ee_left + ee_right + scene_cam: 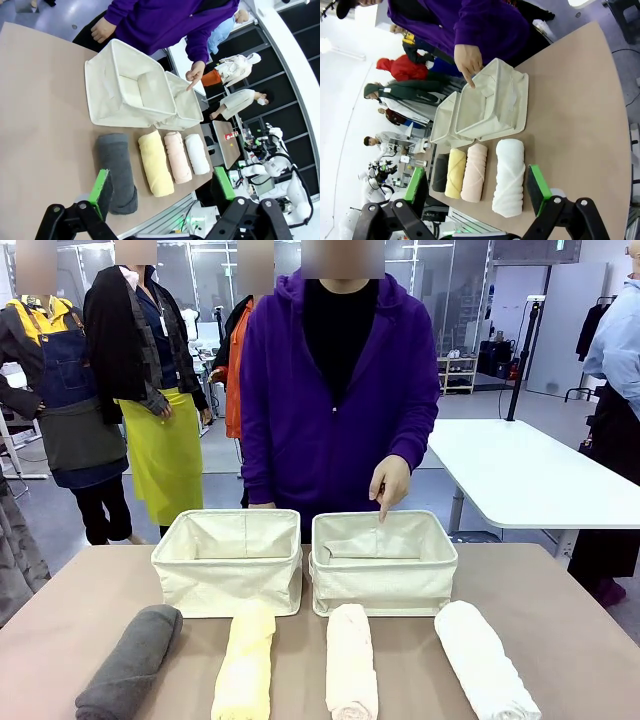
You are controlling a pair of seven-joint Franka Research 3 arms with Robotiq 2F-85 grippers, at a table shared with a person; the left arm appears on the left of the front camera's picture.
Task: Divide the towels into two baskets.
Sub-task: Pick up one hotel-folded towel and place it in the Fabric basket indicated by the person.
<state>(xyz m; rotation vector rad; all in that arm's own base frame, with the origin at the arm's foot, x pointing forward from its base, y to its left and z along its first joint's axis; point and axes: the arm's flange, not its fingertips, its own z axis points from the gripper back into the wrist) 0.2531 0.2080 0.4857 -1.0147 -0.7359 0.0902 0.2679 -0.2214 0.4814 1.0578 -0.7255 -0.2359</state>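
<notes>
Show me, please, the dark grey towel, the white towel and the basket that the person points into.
dark grey towel (130,662): front view, middle of the roll.
white towel (485,660): front view, middle of the roll.
basket (385,587): front view, its near wall.

The left basket and right basket are matt cream canvas, creased and limp. They sit on a smooth, matt tan tabletop. The grey towel looks fuzzy, the white towel plush, soft cloth.
</notes>
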